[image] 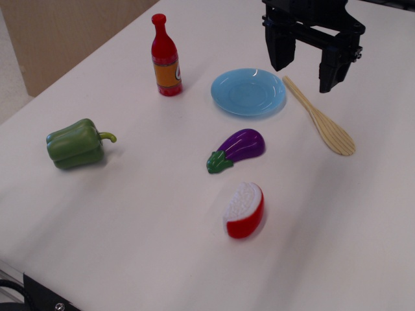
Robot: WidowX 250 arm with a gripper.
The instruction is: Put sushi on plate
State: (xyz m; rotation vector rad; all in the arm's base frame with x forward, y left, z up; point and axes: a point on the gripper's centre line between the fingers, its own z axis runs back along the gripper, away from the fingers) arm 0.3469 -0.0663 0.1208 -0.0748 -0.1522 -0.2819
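Hanging at the upper right of the frame, the gripper [306, 67] has its jaws apart and empty. The sushi [244, 209] lies well below it, lower centre, past the eggplant [237, 149], its long axis tilted up-right. The plate [248, 92] sits just left of the gripper.

Light: bright, even, overhead | shadows: soft, faint, under each object | glare: small highlights on round glossy light-blue plate [248, 91] | focus: mildly soft overall, no edge distortion
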